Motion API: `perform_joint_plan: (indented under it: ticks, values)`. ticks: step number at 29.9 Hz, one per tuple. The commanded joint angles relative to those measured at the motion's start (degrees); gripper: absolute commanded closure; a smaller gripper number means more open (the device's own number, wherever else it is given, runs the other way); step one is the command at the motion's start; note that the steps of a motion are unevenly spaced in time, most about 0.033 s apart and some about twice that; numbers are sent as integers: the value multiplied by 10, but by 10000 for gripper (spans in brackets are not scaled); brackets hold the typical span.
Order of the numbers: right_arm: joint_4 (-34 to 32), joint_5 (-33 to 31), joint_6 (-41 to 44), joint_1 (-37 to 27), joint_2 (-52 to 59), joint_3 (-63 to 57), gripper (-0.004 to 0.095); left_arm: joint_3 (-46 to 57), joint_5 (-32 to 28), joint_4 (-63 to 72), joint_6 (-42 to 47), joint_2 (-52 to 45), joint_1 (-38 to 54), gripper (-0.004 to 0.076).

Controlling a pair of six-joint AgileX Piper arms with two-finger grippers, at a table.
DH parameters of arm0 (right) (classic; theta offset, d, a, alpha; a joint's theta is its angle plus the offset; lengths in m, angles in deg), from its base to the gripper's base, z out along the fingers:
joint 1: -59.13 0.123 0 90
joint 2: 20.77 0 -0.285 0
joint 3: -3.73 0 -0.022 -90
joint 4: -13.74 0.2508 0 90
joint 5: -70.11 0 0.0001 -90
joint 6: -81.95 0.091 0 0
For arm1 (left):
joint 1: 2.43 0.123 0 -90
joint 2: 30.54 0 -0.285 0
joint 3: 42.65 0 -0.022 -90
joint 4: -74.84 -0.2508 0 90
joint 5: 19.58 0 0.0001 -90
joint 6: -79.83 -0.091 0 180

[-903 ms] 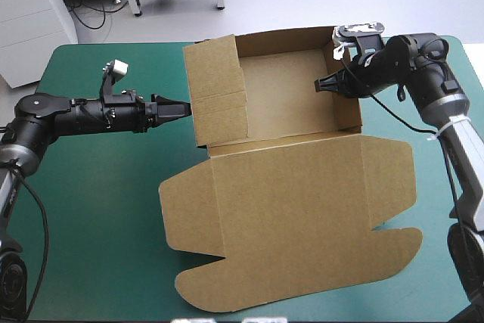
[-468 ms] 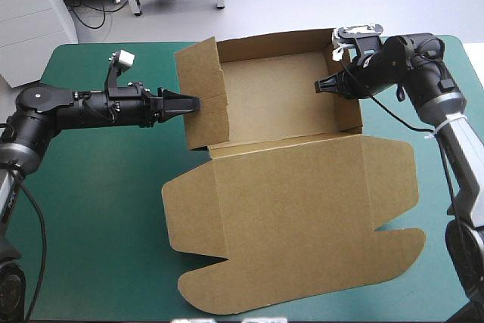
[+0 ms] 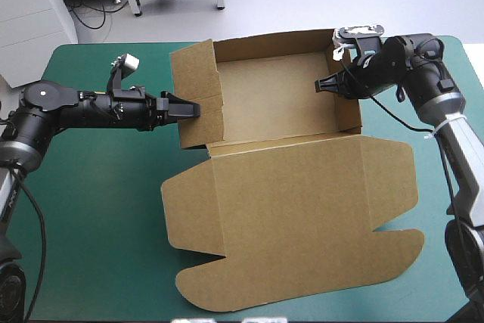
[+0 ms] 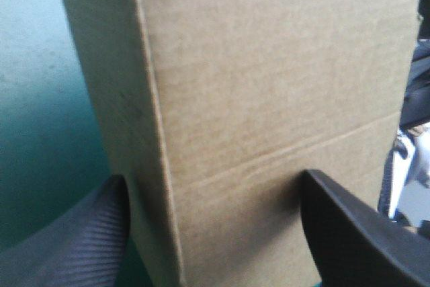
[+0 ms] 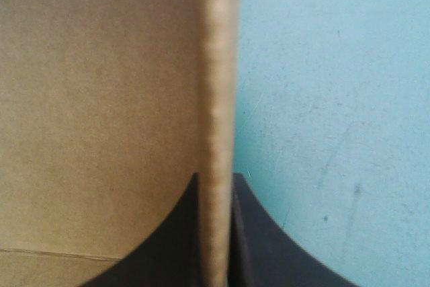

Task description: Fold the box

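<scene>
— While the left arm lies stretched low and level over the bench, how do its jaws stand?
— Released, spread wide; the brown box's raised left wall fills the gap between them. Whether they touch it, I cannot tell.
— And the right arm?
— Bent sharply at the elbow, forearm pointing across the open tray. Its jaws are clenched on the right wall, board on one side of them, teal-green cover on the other. The lid lies flat, nearer the robot than either pair of jaws.
</scene>
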State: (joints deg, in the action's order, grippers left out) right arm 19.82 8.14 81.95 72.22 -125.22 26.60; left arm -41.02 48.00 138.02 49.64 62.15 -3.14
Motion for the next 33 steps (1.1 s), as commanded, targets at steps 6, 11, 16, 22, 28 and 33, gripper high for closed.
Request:
perform_joint_plan:
  ticks: [6, 11, 16, 22, 28, 33]
  values:
    - [-85, 46, 56, 53, 26, 14, 910, -71, -116, -174, 155, -24, -96, 211]
    - [-119, 49, 83, 81, 26, 20, 910, -72, -172, -311, 265, -24, -160, 211]
    - [-113, 45, 89, 89, 27, 32, 910, -72, -212, -403, 352, -23, -192, 211]
    - [-124, 36, 108, 110, 27, 56, 910, -72, -267, -408, 390, -23, -197, 211]
    - [-141, 29, 121, 135, 27, 74, 910, -72, -280, -414, 390, -11, -197, 211]
    - [-149, 21, 121, 138, 27, 78, 910, -73, -276, -414, 390, -12, -197, 244]
